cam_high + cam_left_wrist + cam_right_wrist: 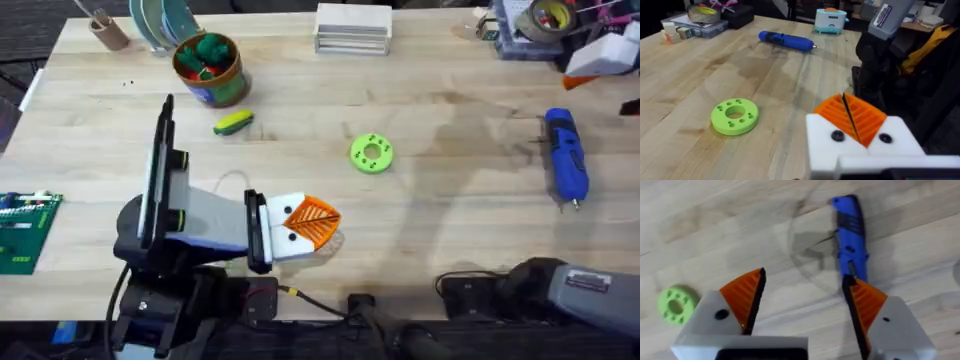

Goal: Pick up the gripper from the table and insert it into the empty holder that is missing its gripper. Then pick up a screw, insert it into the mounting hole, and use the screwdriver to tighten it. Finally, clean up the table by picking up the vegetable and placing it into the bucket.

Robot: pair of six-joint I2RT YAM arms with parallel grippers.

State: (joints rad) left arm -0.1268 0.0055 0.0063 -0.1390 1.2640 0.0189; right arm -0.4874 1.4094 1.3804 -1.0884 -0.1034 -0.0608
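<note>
Since my right gripper hangs spread wide over the screwdriver at the overhead's right edge, I judge tightening comes next; my left gripper, pads pressed together and empty, rests low at centre.

Right arm cut off at overhead's right edge; bucket contents a blur; screwdriver tip hidden behind orange pad.

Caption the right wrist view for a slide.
Right claw open above the table, blue screwdriver ahead, green disc beside.
</note>
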